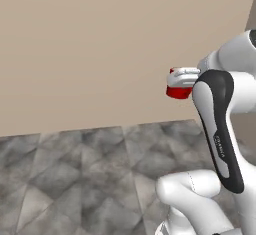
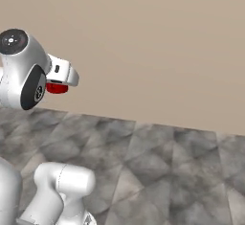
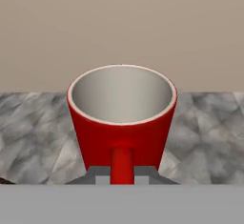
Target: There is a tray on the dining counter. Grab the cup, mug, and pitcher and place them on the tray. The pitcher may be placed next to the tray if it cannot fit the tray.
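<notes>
The red mug (image 3: 121,123) hangs in the air in front of the hand camera, upright, its pale inside showing and its handle turned toward the camera. My gripper (image 3: 122,174) is shut on the mug at the handle, with a dark fingertip on each side. In the left base view the mug (image 1: 177,92) pokes out under the white hand (image 1: 184,77), above the floor. The right base view shows a sliver of the mug (image 2: 57,88) below the hand (image 2: 64,73). The tray, the dining counter, the cup and the pitcher are out of view.
A plain beige wall (image 1: 100,44) stands ahead. Grey stone-pattern floor (image 1: 75,179) stretches below it. My own arm's elbow (image 1: 220,129) rises at the right of the left base view.
</notes>
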You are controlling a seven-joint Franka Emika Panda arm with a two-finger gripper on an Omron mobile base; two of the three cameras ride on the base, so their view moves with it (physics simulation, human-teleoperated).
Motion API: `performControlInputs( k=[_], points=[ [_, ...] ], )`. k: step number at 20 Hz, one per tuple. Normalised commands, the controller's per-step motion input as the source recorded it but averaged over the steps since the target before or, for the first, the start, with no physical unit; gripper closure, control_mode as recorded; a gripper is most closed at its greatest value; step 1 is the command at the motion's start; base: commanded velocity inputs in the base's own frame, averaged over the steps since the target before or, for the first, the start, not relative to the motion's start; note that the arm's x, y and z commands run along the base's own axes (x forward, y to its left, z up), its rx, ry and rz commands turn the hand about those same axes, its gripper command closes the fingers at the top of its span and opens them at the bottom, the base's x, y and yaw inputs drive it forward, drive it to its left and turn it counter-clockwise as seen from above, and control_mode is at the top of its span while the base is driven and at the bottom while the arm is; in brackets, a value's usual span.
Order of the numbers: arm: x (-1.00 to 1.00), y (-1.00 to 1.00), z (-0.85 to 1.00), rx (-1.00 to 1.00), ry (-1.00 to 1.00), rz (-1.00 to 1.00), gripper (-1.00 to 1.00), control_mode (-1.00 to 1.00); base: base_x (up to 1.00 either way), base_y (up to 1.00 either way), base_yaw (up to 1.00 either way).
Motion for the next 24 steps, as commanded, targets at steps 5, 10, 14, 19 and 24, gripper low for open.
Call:
performControlInputs(
  k=[5,10,14,19,24],
  points=[
    [0.00,0.00,0.00,0.00,0.00,0.00,1.00,1.00,1.00,-0.25,0.13],
    [0.00,0.00,0.00,0.00,0.00,0.00,1.00,1.00,1.00,-0.14,0.54],
    [0.00,0.00,0.00,0.00,0.00,0.00,1.00,1.00,0.80,-0.06,0.76],
    [0.00,0.00,0.00,0.00,0.00,0.00,1.00,1.00,0.81,-0.07,0.76],
    [0.00,0.00,0.00,0.00,0.00,0.00,1.00,1.00,0.83,-0.08,0.75]
  ],
)
